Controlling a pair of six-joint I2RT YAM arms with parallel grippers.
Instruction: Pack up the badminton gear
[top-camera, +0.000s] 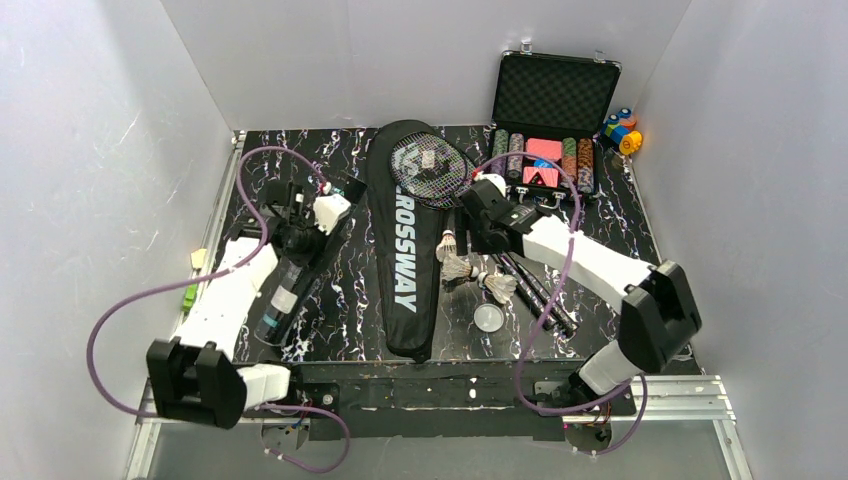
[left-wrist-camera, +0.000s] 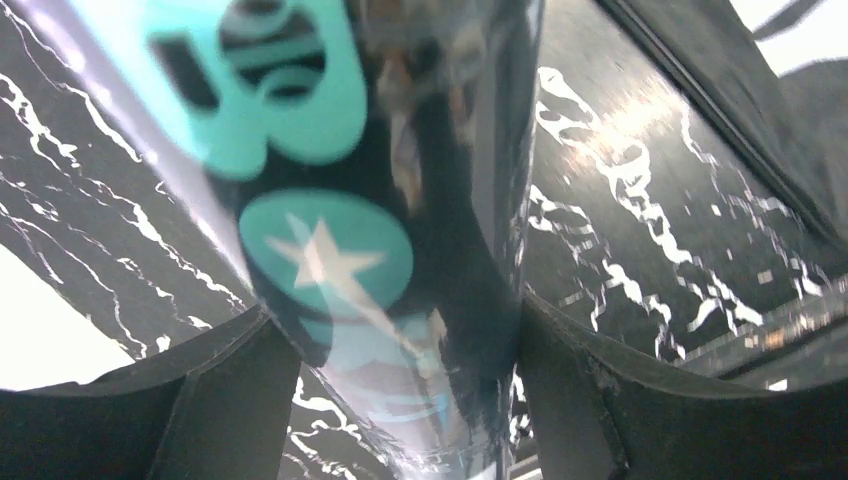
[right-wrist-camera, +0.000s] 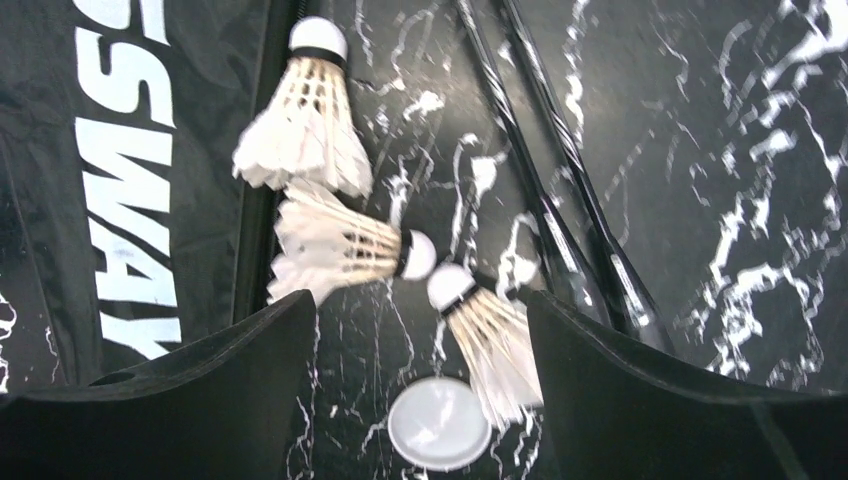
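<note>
The left tool (left-wrist-camera: 395, 318) gripped the long dark tube with teal lettering (left-wrist-camera: 330, 250), lying at the left of the black marbled desk (top-camera: 345, 300), probably to steady it for filling; the right tool (right-wrist-camera: 418, 308) hung wide open and empty above three white feather shuttlecocks (right-wrist-camera: 330, 245), presumably choosing one.

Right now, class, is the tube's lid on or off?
Off: the round lid lies flat on the table beside the shuttlecocks, apart from the tube.

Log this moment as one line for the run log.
left gripper: shut on tube | right gripper: open above shuttlecocks | lid: off, on table | racquets: not in bag
</note>
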